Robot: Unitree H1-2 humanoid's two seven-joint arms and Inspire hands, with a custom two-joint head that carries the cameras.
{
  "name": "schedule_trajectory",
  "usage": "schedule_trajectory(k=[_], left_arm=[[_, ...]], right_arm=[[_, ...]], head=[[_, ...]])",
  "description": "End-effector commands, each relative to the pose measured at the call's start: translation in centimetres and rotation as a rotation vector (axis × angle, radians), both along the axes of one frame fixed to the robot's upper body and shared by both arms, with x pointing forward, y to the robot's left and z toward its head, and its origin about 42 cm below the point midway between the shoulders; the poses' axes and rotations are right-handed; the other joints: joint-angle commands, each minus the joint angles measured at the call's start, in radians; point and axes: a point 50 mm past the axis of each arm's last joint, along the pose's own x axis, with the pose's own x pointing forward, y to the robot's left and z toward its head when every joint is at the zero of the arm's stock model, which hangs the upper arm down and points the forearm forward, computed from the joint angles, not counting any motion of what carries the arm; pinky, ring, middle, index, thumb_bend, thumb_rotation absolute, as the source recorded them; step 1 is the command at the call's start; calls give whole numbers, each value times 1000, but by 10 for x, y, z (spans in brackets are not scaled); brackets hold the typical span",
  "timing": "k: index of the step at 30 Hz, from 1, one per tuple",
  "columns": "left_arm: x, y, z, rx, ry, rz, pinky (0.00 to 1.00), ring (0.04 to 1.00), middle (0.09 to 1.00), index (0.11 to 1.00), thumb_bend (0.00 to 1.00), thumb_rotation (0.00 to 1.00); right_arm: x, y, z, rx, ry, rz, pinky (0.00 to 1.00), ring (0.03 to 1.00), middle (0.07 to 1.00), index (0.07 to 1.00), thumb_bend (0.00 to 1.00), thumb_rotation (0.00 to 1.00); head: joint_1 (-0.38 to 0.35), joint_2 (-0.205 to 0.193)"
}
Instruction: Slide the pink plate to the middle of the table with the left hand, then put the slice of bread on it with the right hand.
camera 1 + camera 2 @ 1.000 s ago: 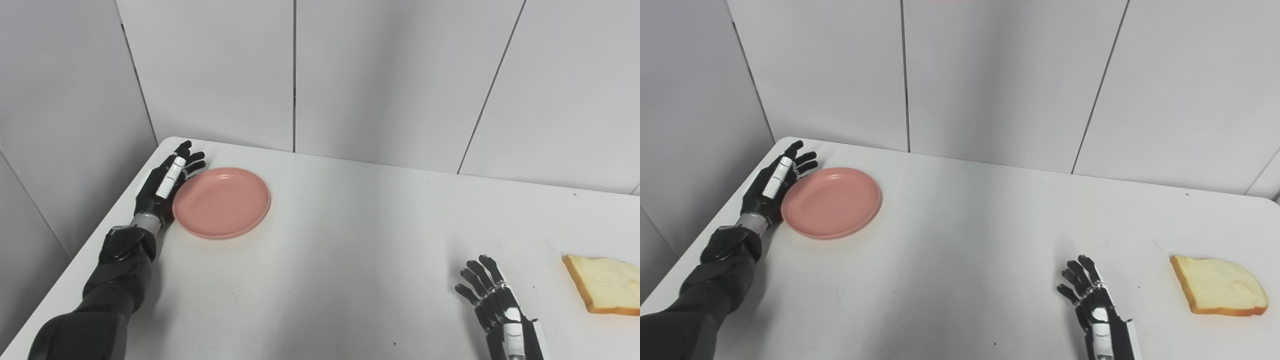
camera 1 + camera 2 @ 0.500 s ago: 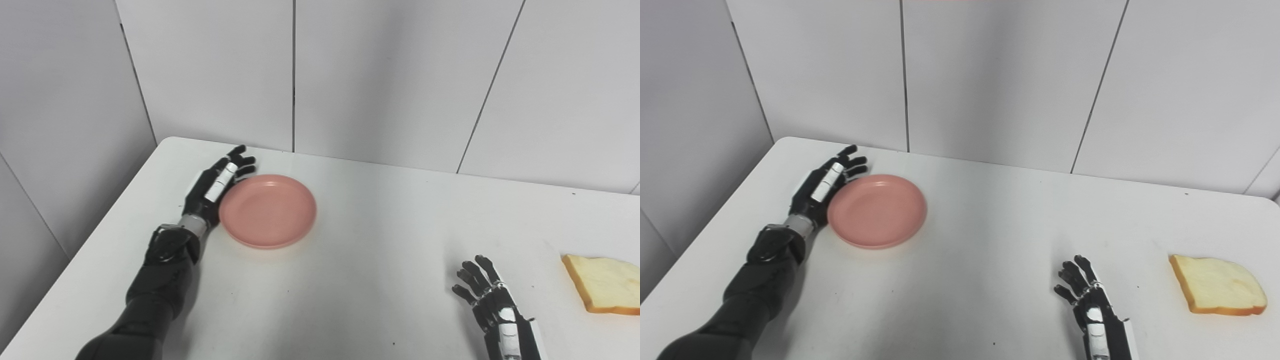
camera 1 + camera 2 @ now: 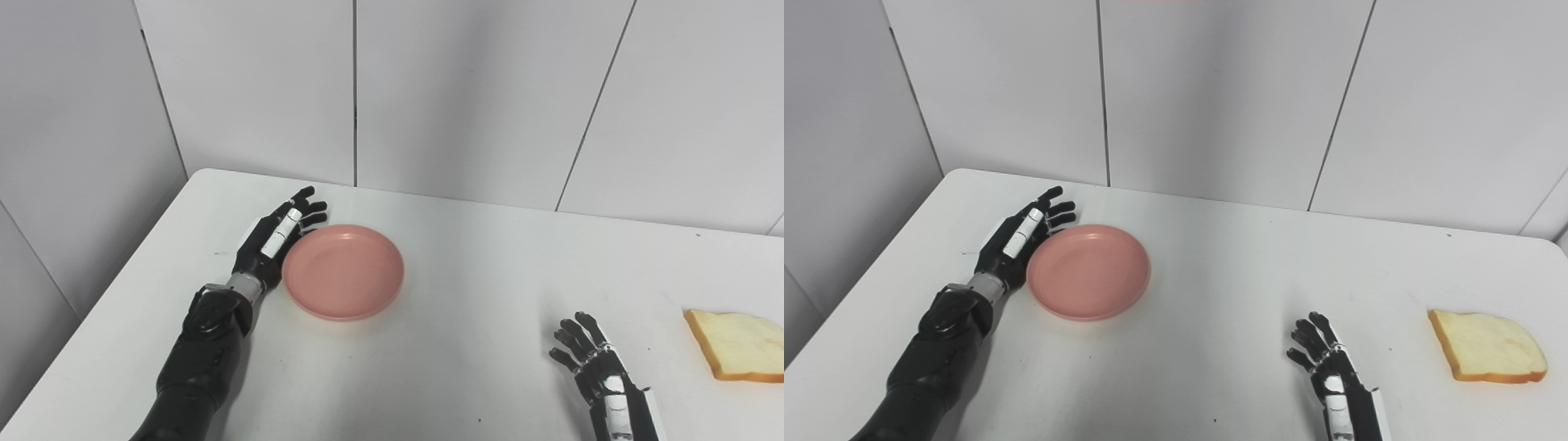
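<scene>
The left hand [image 3: 275,236] lies on its edge on the table [image 3: 465,257], fingers straight and a little apart, holding nothing; its palm side is pressed to the left rim of the pink plate [image 3: 343,271]. This looks like the first step, the slide, in progress: the plate sits just right of that hand and, by my judgement, left of the table's middle. The next move calls for more sideways push toward the right, kept low so the rim does not ride up over the fingers. Well to the right of the plate, the right hand [image 3: 1329,367] rests with fingers spread and empty, waiting. The slice of bread [image 3: 1488,354] lies flat to that hand's right, apart from it.
</scene>
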Motion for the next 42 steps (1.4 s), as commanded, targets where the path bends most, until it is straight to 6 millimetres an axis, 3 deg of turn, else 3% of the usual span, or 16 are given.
schedule_trajectory(k=[1, 10, 13, 17, 25, 35, 42], left_arm=[[6, -10, 16, 9, -39, -19, 717, 809, 790, 853, 877, 701], [-6, -46, 15, -33, 2, -21, 734, 810, 784, 846, 827, 698], [-13, -60, 17, -21, 9, -34, 731, 815, 791, 854, 796, 748], [-23, -82, 20, -35, 33, -65, 745, 821, 796, 851, 815, 746], [-38, -112, 15, 5, 70, -117, 841, 840, 823, 845, 780, 729], [-56, -139, 5, 2, 102, -111, 838, 844, 835, 844, 759, 740], [-66, -139, 10, -71, 129, -36, 883, 861, 845, 836, 736, 750]], right_arm=[[-28, -1, -36, 7, 156, -11, 808, 859, 865, 882, 832, 946], [-29, 7, -34, 7, 155, -9, 803, 852, 858, 877, 818, 941], [-29, 9, -33, 6, 155, -8, 804, 852, 858, 874, 820, 938], [-29, 14, -31, 2, 154, -8, 795, 848, 858, 873, 824, 935], [-30, 24, -26, 1, 149, -4, 782, 837, 849, 868, 799, 929], [-30, 40, -21, -7, 143, 5, 796, 857, 874, 896, 768, 950], [-29, 51, -19, -16, 140, 10, 807, 866, 880, 922, 751, 959]], head=[[-5, 4], [-41, 15], [-63, 22], [-88, 28], [-143, 46], [-202, 61], [-252, 68]])
